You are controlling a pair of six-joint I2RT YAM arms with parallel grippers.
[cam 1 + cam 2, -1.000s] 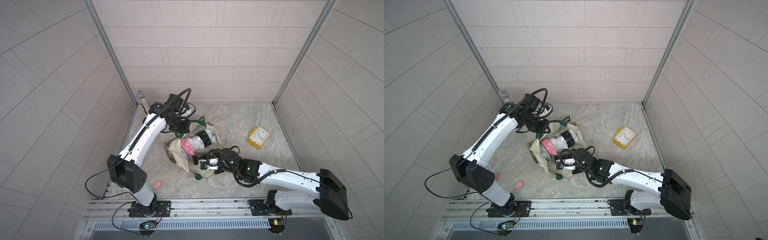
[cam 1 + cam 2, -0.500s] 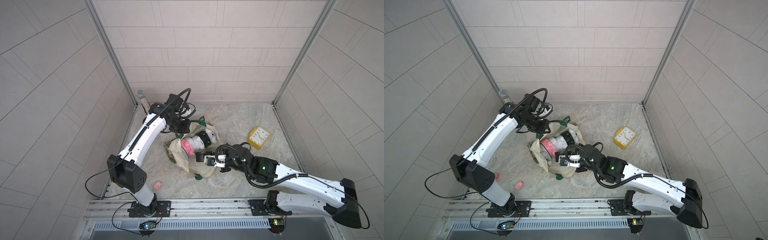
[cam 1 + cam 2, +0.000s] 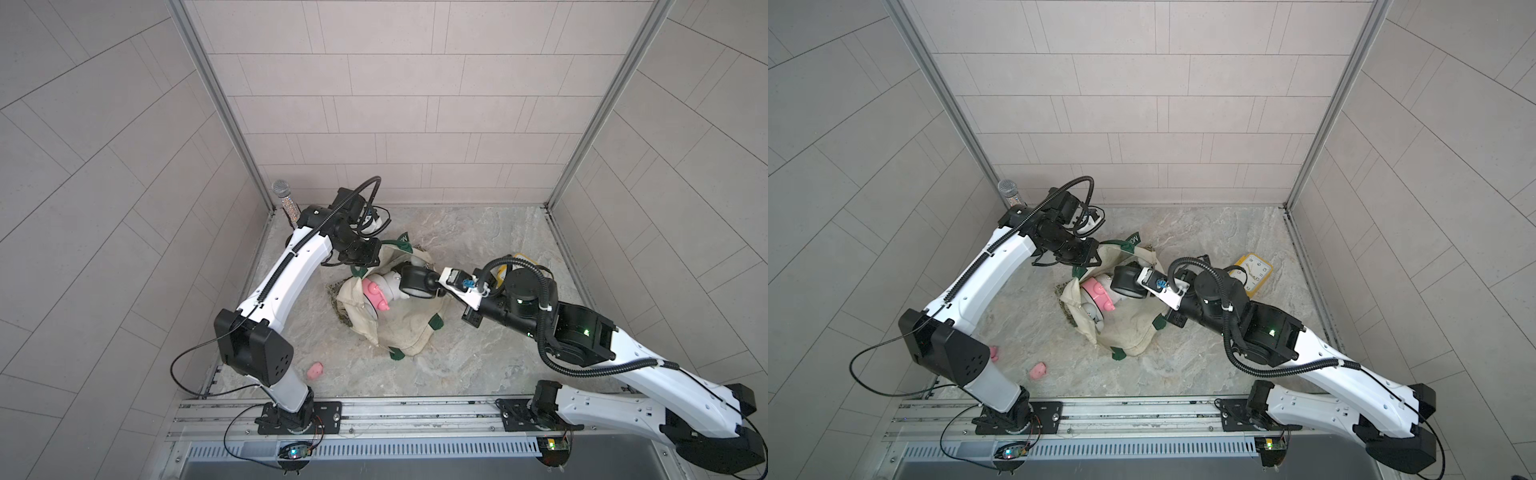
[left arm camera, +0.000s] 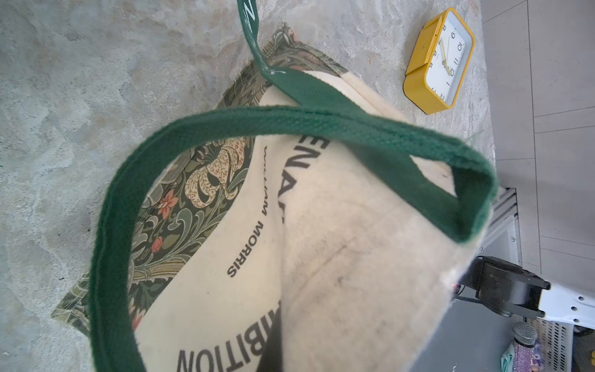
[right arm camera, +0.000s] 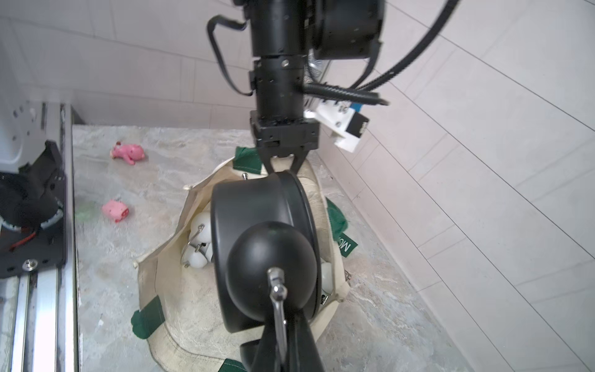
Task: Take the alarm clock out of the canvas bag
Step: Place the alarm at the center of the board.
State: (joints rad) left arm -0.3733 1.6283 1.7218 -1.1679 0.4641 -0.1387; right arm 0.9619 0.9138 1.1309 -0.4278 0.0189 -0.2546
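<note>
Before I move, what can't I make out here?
Dial of the black alarm clock: faces away in the right wrist view, unreadable in both top views.
Fingertips of the left gripper: behind that clock, right wrist view.
Bottom of the canvas bag: under folds and contents in all views.

Bright light, soft shadows, bowed edges, canvas bag [image 4: 354, 273] slightly soft.

In the left wrist view the canvas bag [image 4: 354, 257] hides the left jaws.
</note>
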